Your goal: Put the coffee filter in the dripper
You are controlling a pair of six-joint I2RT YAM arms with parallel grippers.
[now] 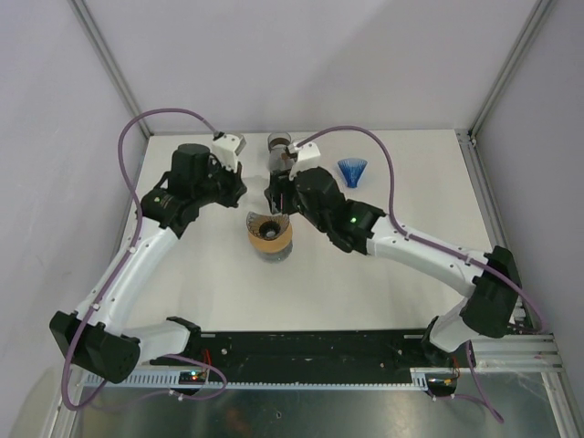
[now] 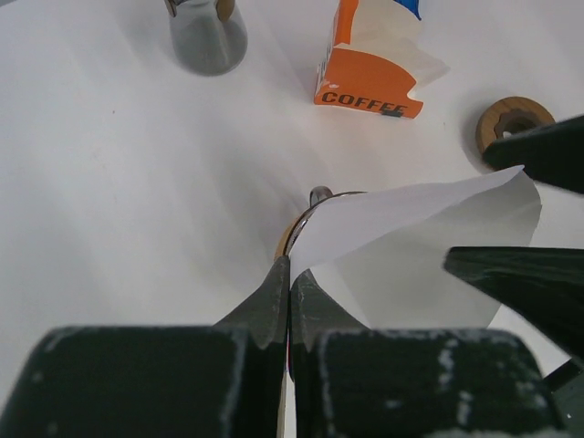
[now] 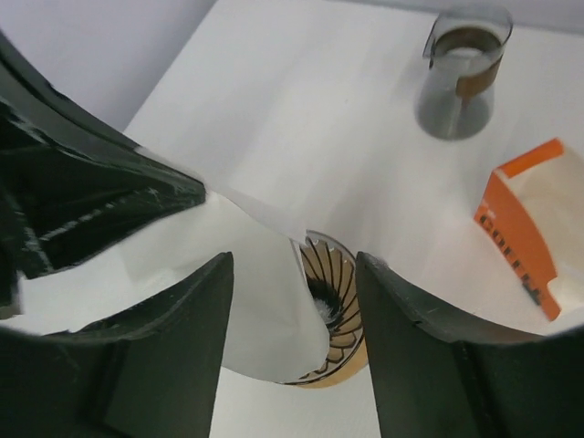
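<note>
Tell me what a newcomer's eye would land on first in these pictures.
The white paper filter at the middle of the table, pinched in the shut left gripper and covering part of the ribbed dripper. The right gripper, open, straddles both. Beyond them, an orange box marked COFFEE stands out near a glass carafe.

Both arms reach over the white table point(image 1: 383, 292) and meet at the dripper point(image 1: 271, 239), the left gripper point(image 1: 243, 193) just beyond it to the left and the right gripper point(image 1: 275, 201) just beyond it (their dark jaws are too small to read). The coffee filter point(image 1: 259, 222) shows only as a pale patch at the dripper's left rim. Farther back stand a glass carafe point(image 1: 278, 143) and, to its right, a blue ribbed cone point(image 1: 352, 172)
</note>
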